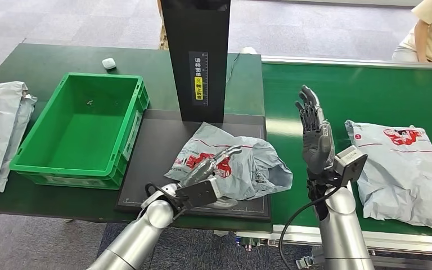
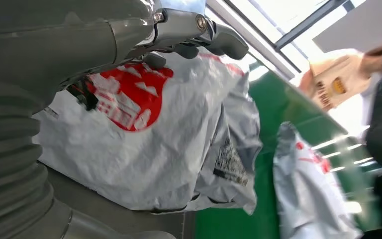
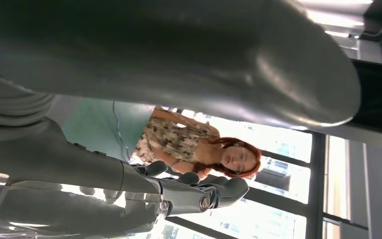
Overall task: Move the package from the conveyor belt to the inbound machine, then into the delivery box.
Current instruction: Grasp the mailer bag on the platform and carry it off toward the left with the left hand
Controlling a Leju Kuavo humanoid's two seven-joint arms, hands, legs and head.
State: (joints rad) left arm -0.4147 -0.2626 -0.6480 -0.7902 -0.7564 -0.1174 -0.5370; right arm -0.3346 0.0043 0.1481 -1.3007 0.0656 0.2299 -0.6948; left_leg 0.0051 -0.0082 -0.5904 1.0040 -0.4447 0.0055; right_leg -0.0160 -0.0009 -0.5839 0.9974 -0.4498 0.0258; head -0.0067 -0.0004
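Note:
A crumpled grey package with a red logo lies on the black platform of the inbound machine, in front of its black tower. My left hand is moving over the package's near left part, fingers stretched flat over the logo and not closed. The left wrist view has the package lying between the fingers and the thumb. My right hand is raised above the green conveyor belt, fingers apart and pointing up, holding nothing. In the right wrist view its fingers are spread in the air.
An empty green crate stands left of the platform. A second grey package lies on the belt to the right. More grey bags sit at the far left. A person sits beyond the belt.

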